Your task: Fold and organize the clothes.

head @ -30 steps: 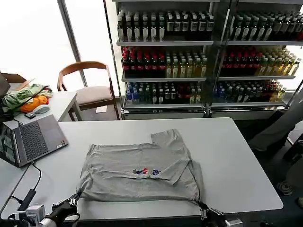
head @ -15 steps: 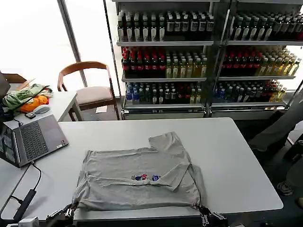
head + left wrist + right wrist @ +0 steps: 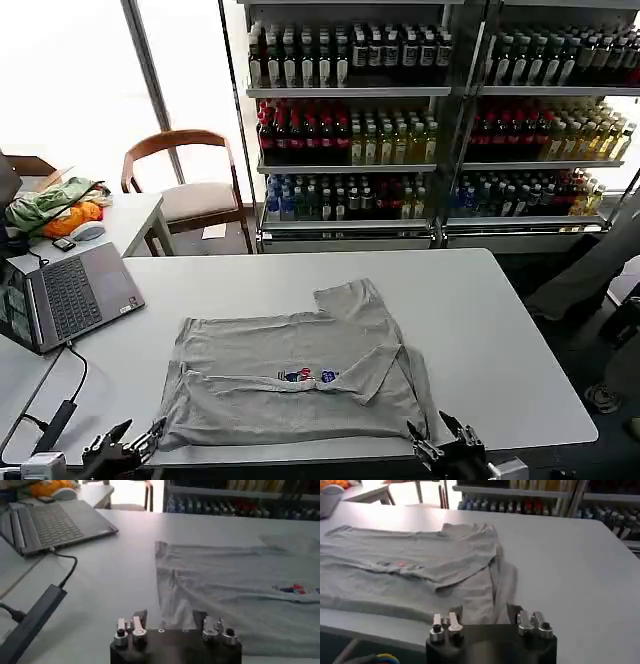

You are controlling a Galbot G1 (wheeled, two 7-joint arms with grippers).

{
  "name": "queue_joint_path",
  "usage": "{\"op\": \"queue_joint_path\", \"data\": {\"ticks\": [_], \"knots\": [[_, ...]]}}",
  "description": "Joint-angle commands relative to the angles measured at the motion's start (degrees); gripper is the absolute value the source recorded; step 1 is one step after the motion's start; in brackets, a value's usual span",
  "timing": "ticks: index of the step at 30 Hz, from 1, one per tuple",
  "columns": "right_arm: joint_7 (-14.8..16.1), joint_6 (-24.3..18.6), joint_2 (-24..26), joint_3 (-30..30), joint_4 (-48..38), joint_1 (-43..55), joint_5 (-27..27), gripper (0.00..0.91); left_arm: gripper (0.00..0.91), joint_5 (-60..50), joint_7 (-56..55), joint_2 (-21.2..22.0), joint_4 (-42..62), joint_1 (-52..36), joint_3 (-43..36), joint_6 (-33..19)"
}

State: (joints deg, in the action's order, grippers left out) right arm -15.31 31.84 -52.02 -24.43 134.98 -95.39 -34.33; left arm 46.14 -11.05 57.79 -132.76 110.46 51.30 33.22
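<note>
Mid-fold, both our grippers, left gripper [image 3: 128,447] at 7 o'clock, right gripper [image 3: 445,440] at 5, stood released off the shirt [image 3: 300,375]; regrasping its sides seemed next.

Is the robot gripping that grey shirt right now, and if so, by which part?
No. Both tools are open at the table's near edge: the left tool and right tool sit just off the shirt hem corners.

Open laptop [image 3: 75,296] on white table [image 3: 500,330], wooden chair [image 3: 190,190], bottle-stocked shelves [image 3: 420,120], green-and-orange fabric heap [image 3: 55,207]
</note>
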Motion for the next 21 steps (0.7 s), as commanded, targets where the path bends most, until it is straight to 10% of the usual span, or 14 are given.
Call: {"op": "queue_joint_path", "data": {"ticks": [1,21], "knots": [[3.6,1.3,1.2,1.2,-7.0,16.8,-5.2,0.907,0.907,3.6,1.0,-7.1,5.9,-9.6,0.9,0.0],[14.6,1.4,-9.2,20.5,-44.4,61.4,-3.9,0.907,0.907,8.3,5.1,-19.0,25.9,-36.7,-17.0,0.0]]}}
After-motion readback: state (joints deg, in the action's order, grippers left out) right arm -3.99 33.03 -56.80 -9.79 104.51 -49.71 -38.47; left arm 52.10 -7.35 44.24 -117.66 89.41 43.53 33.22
